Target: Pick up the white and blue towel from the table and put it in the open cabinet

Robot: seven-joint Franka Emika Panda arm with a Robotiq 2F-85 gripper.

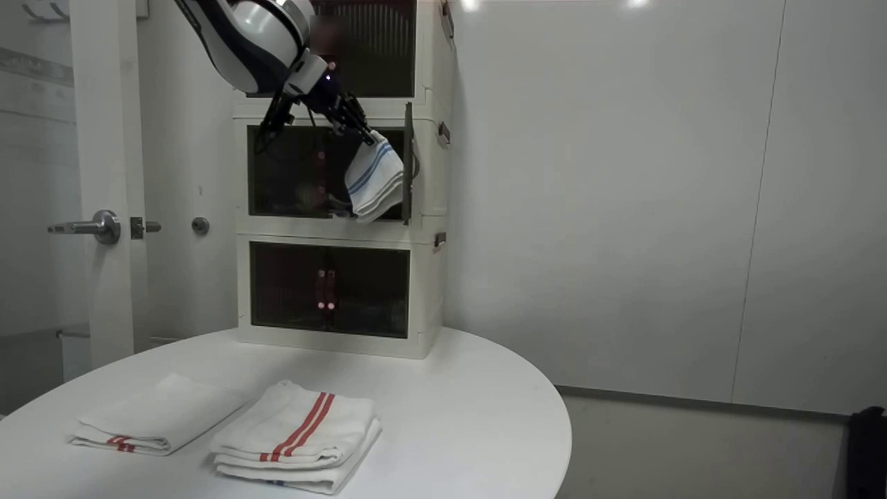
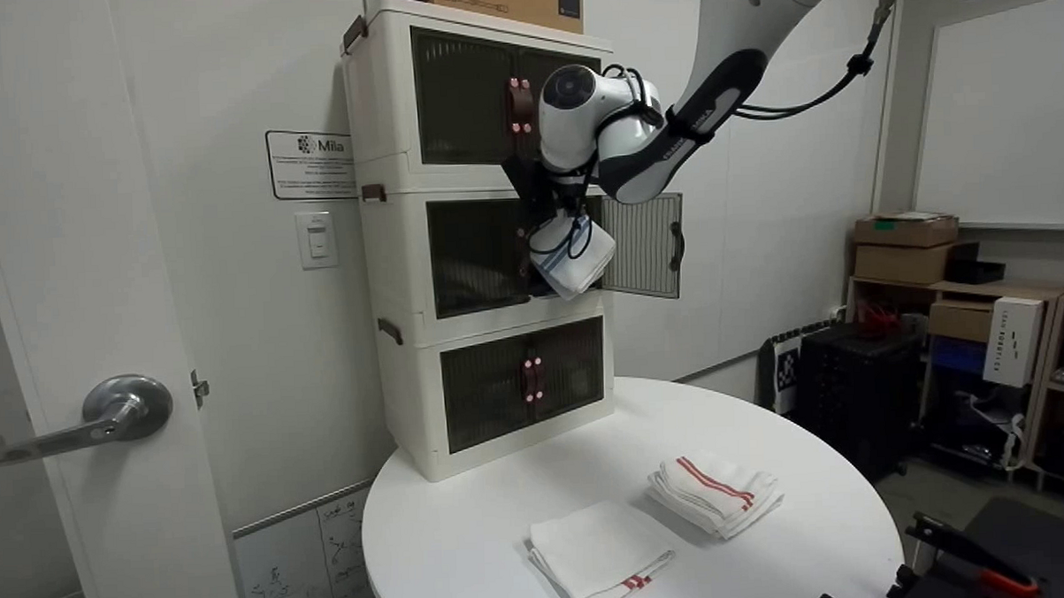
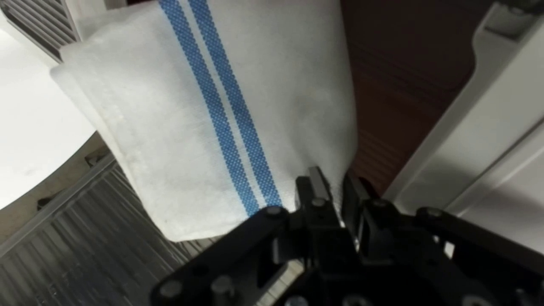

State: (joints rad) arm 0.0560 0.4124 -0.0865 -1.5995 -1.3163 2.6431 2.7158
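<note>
The white and blue towel [image 1: 378, 181] hangs tilted from my gripper [image 1: 369, 136], in front of the right half of the cabinet [image 1: 291, 226]. My gripper [image 2: 568, 202] and the towel [image 2: 575, 260] also show in an exterior view, at the opening of the cabinet [image 2: 398, 268]. In the wrist view my gripper [image 3: 333, 187] is shut on one edge of the towel [image 3: 170, 123], with the cabinet frame [image 3: 463, 153] close on the right. The cabinet's right door [image 2: 643, 245] stands open; its left door is shut. The table [image 1: 485, 409] is below.
A stack of red-striped towels [image 1: 298, 430] and a single red-striped towel [image 1: 159, 416] lie on the table. The top unit [image 2: 463, 98] and bottom unit [image 2: 522, 388] have shut doors. A cardboard box [image 2: 504, 3] sits on the tower. A room door [image 1: 107, 173] stands beside it.
</note>
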